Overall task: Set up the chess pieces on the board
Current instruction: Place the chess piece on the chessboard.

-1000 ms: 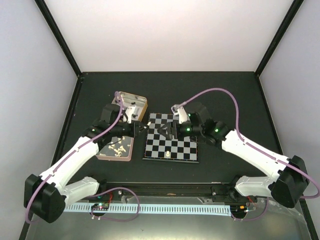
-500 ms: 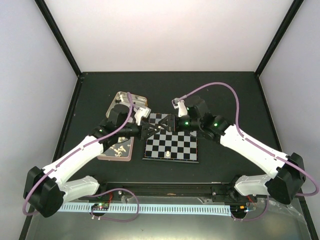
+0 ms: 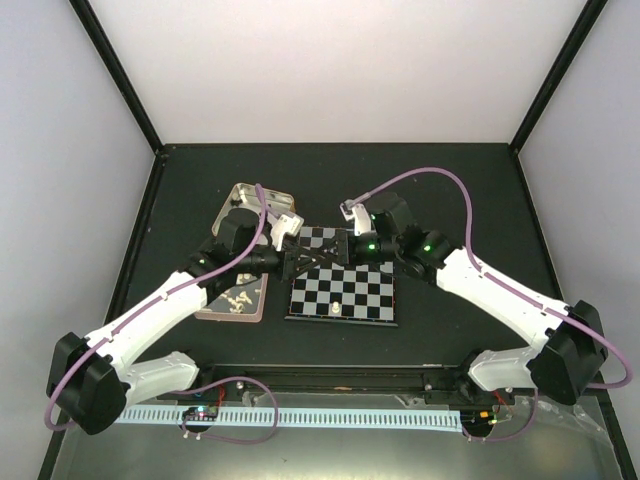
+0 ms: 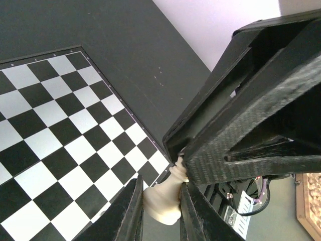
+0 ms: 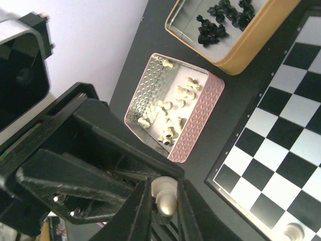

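a handover is under way above the board's far left part. the left hand [image 4: 159, 213] is clenched on the foot of a white piece [image 4: 163, 201]. the right hand [image 5: 164, 203] has its fingers pressed to the head of that same piece from the opposite side. both hands grip the piece at once, and it is held in the air over the left part of the board [image 3: 362, 296], not on any square.

to do this well, the left hand should probably let go only once the right hand's hold is firm. the head is small and rounded, so the piece may swing or slip as the foot is freed. a slow release seems wise. the left hand could then draw straight back away from the board towards the pink tin [image 3: 232, 300], with no sideways drag across the piece.

the piece lies tilted between the hands, so the right hand will likely have to turn it upright before lowering it. it should come down square on its foot, well away from the lone white piece [image 3: 336, 308] that stands on the board's near rows. which kind of piece is held is hard to tell, so its proper square cannot be named.
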{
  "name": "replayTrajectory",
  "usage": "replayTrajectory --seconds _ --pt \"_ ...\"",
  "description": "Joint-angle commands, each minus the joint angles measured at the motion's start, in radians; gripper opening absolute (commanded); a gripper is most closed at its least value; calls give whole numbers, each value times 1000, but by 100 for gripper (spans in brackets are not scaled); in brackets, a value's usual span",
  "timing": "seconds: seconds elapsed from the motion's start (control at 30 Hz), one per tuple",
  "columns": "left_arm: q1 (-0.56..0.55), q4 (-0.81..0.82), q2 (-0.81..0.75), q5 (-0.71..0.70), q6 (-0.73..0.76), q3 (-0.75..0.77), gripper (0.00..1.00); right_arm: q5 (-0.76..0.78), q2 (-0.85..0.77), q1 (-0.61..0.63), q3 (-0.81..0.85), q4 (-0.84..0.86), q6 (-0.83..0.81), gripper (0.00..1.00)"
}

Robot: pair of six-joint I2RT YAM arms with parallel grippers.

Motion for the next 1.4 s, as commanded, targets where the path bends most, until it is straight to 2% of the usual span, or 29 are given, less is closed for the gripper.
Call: replayTrajectory --seconds 0.0,0.1,0.13,0.2,0.23,0.3,0.37,0.5,0.67,0.77,0.9,1.03,1.37 --pt "-7 49 0 22 20 30 5 -61 7 -3 -18 47 19 11" --pt "-5 47 -3 21 17 29 8 -40 5 -3 -20 45 9 3" --pt "-6 44 -5 19 15 29 12 -29 4 -2 -21 43 2 2" --pt "-5 30 -9 -3 12 29 36 -2 1 -2 -23 39 -22 1" --pt "-6 15 -13 -26 10 29 44 20 -1 -2 -25 31 -40 1" --pt "-5 -16 -21 -85 8 24 53 77 -9 -2 -44 19 -89 1" --pt "-6 -55 -40 -177 -4 18 58 140 -19 2 -74 17 -127 1" --pt "-5 -155 -100 -409 -67 -6 62 262 -26 46 -121 0 -194 1" --pt "1 -276 -218 -801 -229 -67 67 391 11 149 -127 -12 -257 1" --pt "20 -319 -291 -926 -285 -84 72 442 62 213 -109 -19 -296 1" --pt "44 -339 -364 -1005 -303 -79 77 523 150 302 -79 -40 -356 1" --pt "70 -327 -387 -1029 -305 -83 78 570 233 354 -43 -69 -381 1" --pt "131 -280 -344 -988 -299 -100 80 598 323 366 -26 -98 -380 2"
